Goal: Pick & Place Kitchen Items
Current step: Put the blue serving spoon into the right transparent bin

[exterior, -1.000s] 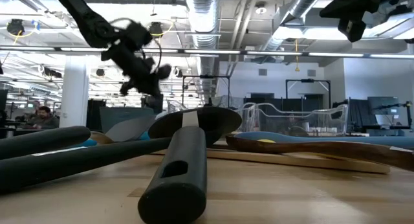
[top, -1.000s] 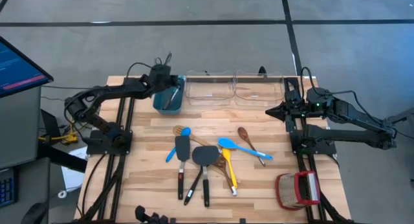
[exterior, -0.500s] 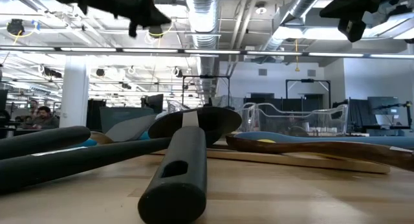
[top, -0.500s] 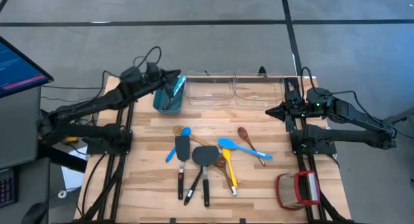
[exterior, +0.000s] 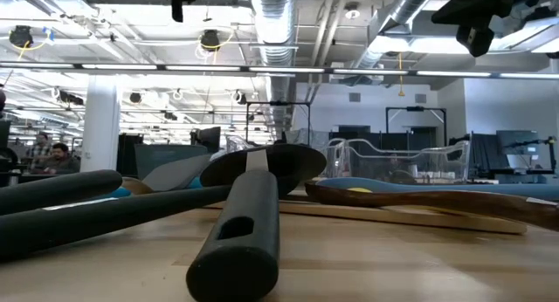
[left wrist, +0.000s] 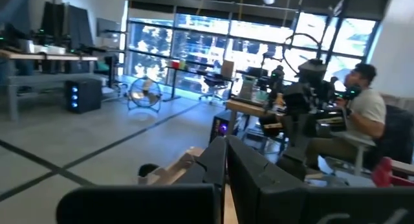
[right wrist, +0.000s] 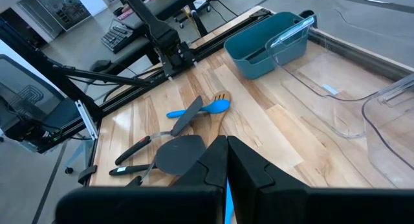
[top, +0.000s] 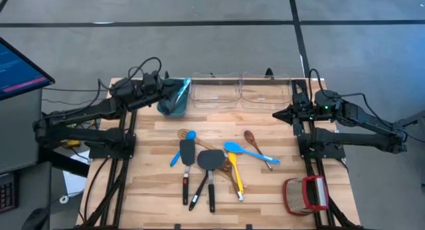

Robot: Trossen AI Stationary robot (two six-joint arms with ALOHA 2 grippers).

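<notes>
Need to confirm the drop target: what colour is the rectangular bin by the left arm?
Teal; the rectangular bin shows best in the right wrist view.

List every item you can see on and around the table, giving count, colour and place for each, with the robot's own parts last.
Teal bin: one, rear left of table.
Clear containers: two, rear centre.
Black spatulas: about three, table centre.
Blue spoons: two, centre.
Wooden spoons: at least two, centre.
Yellow spoon: one, centre front.
Woven basket: one, red and tan, front right.
Monitor: one, off the table's left.
Left gripper: shut, by the bin.
Right gripper: shut, right edge.
</notes>
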